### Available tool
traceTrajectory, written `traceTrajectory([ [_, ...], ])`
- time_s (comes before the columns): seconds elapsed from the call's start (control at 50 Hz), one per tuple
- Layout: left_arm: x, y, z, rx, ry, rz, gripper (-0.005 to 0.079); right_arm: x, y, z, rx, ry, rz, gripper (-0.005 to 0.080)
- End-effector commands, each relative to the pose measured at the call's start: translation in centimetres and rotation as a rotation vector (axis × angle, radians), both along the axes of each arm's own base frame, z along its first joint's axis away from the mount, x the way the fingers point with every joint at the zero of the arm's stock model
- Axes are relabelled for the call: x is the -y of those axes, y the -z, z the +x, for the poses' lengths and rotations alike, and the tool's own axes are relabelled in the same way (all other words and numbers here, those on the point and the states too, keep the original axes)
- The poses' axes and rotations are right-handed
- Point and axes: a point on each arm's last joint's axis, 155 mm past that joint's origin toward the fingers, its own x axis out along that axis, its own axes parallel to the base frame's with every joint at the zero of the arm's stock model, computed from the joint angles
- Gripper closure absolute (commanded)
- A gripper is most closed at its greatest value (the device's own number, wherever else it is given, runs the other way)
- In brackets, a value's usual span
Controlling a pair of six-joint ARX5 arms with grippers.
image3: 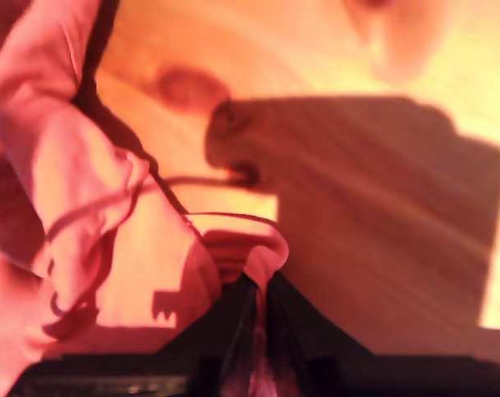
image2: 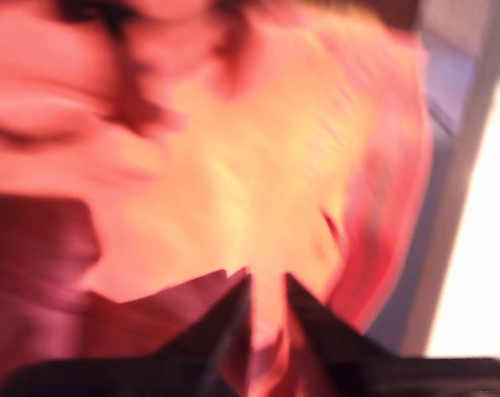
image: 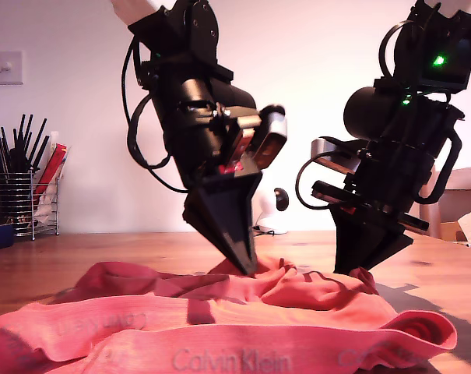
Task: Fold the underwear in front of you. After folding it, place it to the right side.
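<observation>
The underwear (image: pixel 219 327) lay crumpled on the table (image: pixel 445 265). The first gripper (image: pixel 247 265) was pinched on a fold mid-garment, the second gripper (image: pixel 360 271) on a thin edge. That edge could be lost on lifting, leaving the fold lopsided.

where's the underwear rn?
The underwear lies crumpled on the wooden table, across the exterior view's foreground, waistband nearest the camera. Both grippers' tips are down in its far edge.

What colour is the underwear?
Coral-red, with a paler waistband; the underwear shows best in the exterior view.
</observation>
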Motion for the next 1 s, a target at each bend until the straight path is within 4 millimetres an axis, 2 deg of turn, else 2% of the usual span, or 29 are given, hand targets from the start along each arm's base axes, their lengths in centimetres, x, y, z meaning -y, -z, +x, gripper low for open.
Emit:
traceTrajectory([
  [0.0,-0.6,0.1,-0.4,0.007,0.016,0.035,0.0602,0.1,-0.5,0.9,0.024,0.010,0.009,0.0763],
  [0.26,-1.3,0.2,-0.5,0.003,0.003,0.074,0.0619,2.0,-0.9,2.7,0.057,0.068,0.032,0.0763],
  [0.54,-1.2,-0.4,-0.7,-0.001,0.010,0.055,0.0688,2.2,-1.2,3.1,0.063,0.074,0.054,0.0763],
  [0.68,-0.9,-2.1,-0.2,0.008,-0.016,-0.007,0.0709,2.2,-1.2,3.1,0.065,0.073,0.056,0.0763],
  [0.76,-0.1,-3.8,0.1,0.007,-0.045,-0.087,0.0721,2.2,-1.2,3.1,0.065,0.073,0.056,0.0763],
  [0.84,0.5,-5.5,1.1,0.036,-0.089,-0.160,0.0757,2.2,-1.2,3.1,0.065,0.073,0.056,0.0763],
  [0.98,0.7,-7.6,2.8,0.141,-0.147,-0.260,0.0762,2.2,-1.2,3.1,0.065,0.073,0.056,0.0763],
])
